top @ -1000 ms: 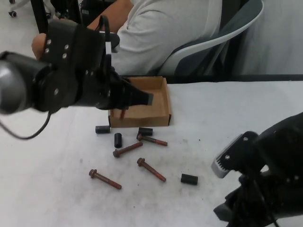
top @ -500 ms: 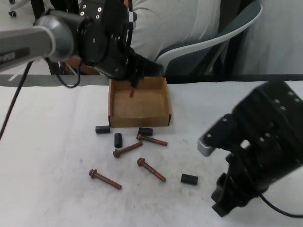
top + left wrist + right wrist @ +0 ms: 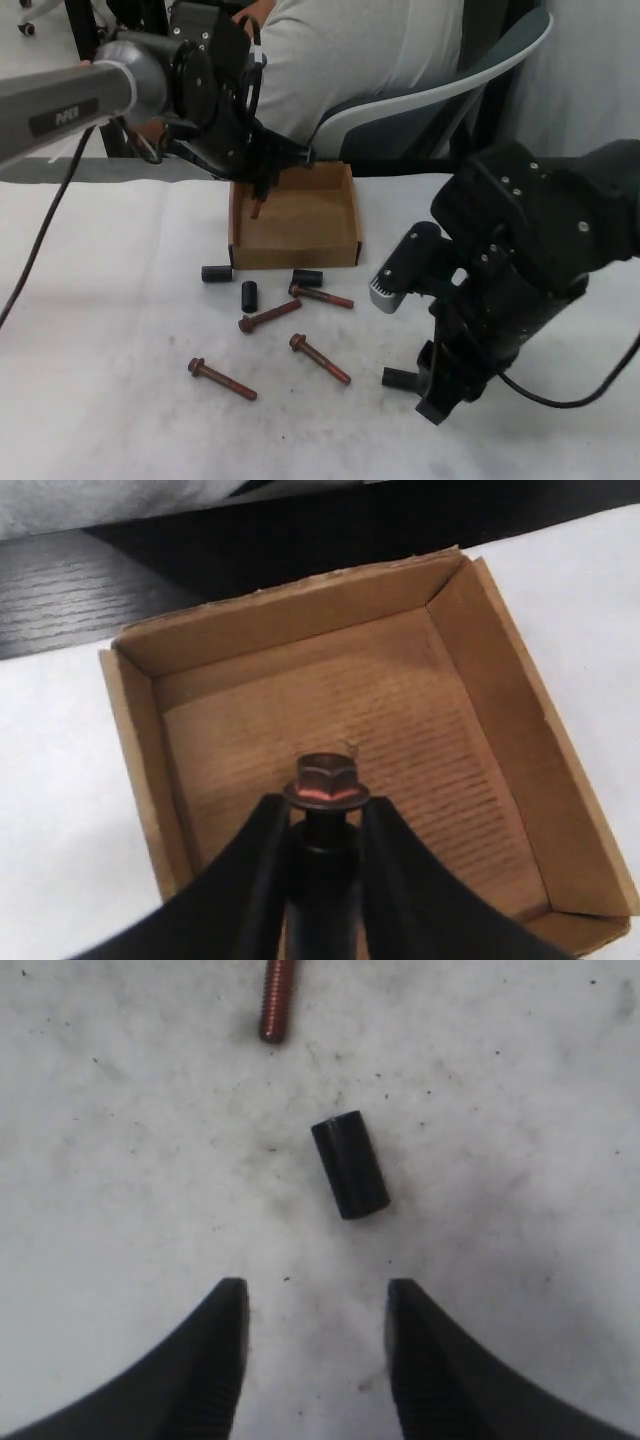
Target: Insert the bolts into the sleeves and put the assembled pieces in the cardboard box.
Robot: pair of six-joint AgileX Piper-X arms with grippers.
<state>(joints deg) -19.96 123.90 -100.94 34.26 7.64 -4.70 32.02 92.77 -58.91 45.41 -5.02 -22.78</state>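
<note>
Loose bolts (image 3: pixel 320 359): four, lying on the table (image 3: pixel 120 320).
Loose sleeves (image 3: pixel 249 296): four. Three lie near the cardboard box (image 3: pixel 295 255).
Hidden: the fourth sleeve (image 3: pixel 350 1165) is half covered by the right arm in the high view.
Cut off: a bolt tip (image 3: pixel 278 1005) at the right wrist view's edge.
Left gripper (image 3: pixel 325 815): clamped on a sleeved bolt (image 3: pixel 330 780), held over the box floor.
Right gripper (image 3: pixel 316 1295): fingers spread above the table. The fourth sleeve lies just ahead of the gap, untouched.

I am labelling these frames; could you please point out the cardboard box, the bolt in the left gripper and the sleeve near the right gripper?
The cardboard box (image 3: pixel 290 620), left wrist view, an inner wall.
The bolt (image 3: pixel 325 778), left wrist view, its hexagonal head.
The sleeve (image 3: pixel 350 1165), right wrist view, its side.
</note>
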